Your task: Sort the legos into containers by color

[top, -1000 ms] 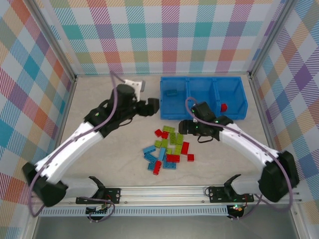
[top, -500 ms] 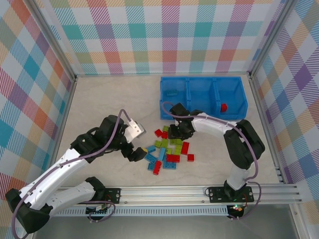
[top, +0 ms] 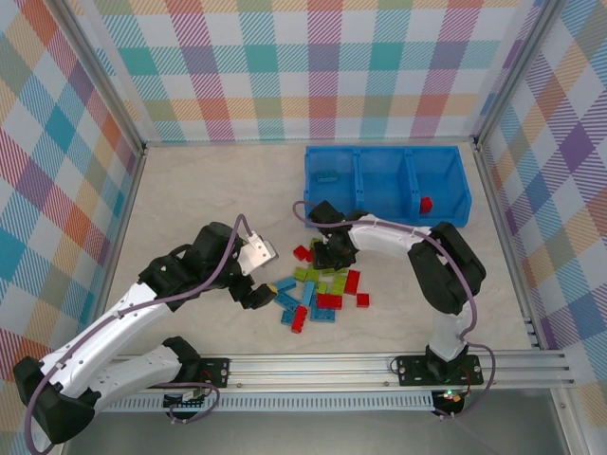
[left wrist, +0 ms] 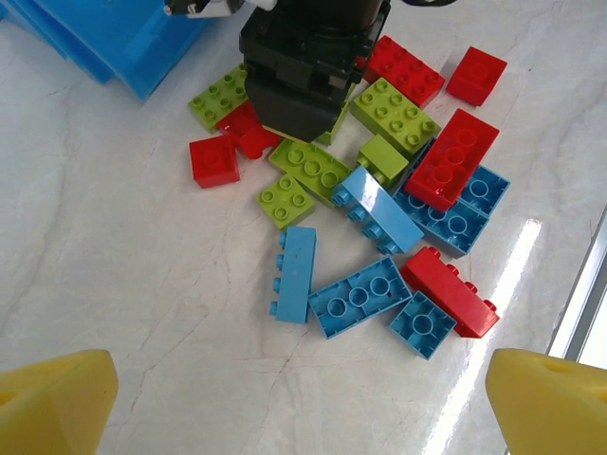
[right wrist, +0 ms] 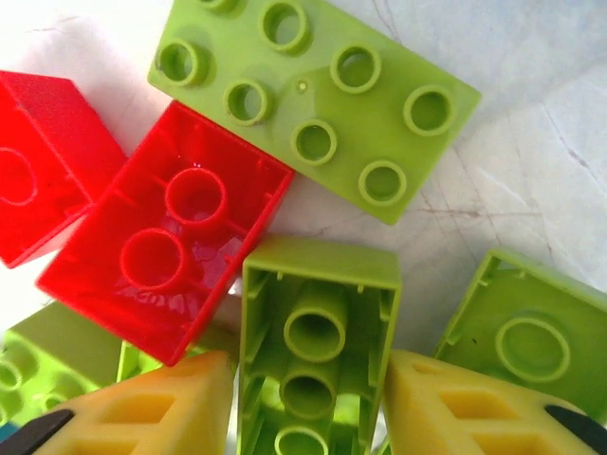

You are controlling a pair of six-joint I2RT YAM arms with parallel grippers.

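Note:
Red, lime green and light blue legos (top: 321,287) lie in a loose pile on the pale table. My right gripper (top: 327,256) points down into the pile's far edge. In the right wrist view, my right gripper (right wrist: 308,409) is part open around an upside-down oblong lime green brick (right wrist: 318,327), with a yellow finger (right wrist: 142,412) on each long side. My left gripper (top: 262,292) hovers just left of the pile. In the left wrist view, my left gripper (left wrist: 303,417) stands open over bare table, short of a light blue brick (left wrist: 296,273). The blue containers (top: 379,152) stand behind the pile.
The left compartment holds a blue brick (top: 329,176) and the right one a red brick (top: 427,204). An upturned red brick (right wrist: 171,237) and a studded green brick (right wrist: 313,104) crowd the brick between my right gripper's fingers. Checkered walls (top: 313,66) surround the table.
My left arm swung from beside the bin down to the pile's left side, jaws opening wide. My right gripper moved left into the pile and partly closed around the lime green brick.

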